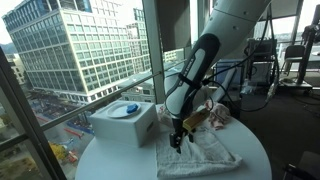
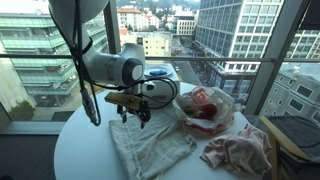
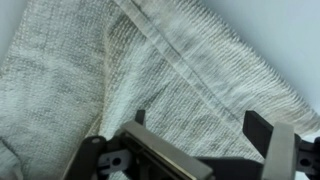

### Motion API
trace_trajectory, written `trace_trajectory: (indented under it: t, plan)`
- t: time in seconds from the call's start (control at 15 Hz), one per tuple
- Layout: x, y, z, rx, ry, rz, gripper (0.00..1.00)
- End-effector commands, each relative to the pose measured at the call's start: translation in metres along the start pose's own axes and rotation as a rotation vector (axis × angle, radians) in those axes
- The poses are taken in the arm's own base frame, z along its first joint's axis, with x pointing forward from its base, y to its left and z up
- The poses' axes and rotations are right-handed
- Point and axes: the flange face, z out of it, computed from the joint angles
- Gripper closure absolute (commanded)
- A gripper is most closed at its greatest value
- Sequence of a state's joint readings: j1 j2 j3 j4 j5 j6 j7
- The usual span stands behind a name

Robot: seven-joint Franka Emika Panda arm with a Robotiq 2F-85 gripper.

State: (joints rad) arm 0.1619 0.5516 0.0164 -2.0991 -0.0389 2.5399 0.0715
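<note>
A pale grey-white towel (image 2: 147, 142) lies crumpled on the round white table (image 2: 90, 155); it also shows in an exterior view (image 1: 195, 152) and fills the wrist view (image 3: 130, 70). My gripper (image 2: 134, 116) hangs just above the towel's near end, fingers pointing down. In the wrist view the gripper (image 3: 195, 125) is open, its two dark fingers spread over a folded hem of the towel, with nothing between them.
A clear plastic bag with pink and red items stands beside the towel, and a pink cloth (image 2: 240, 150) lies by the table edge. A white box (image 1: 124, 121) with a blue item on top stands near the window. Glass window walls lie behind the table.
</note>
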Motion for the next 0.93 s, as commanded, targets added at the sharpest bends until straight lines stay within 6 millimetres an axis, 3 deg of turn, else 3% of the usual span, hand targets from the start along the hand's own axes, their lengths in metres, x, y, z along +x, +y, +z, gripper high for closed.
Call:
trace_trajectory:
  t: [0.0,0.13,0.33,0.87]
  plan:
    - [-0.050,-0.028,-0.005,0.030,-0.009,-0.201,0.00]
    - [-0.055,-0.043,-0.002,0.030,-0.035,-0.314,0.00]
    - [-0.045,-0.057,-0.001,0.032,-0.048,-0.402,0.00]
    - [-0.005,-0.062,0.006,0.037,-0.055,-0.481,0.00]
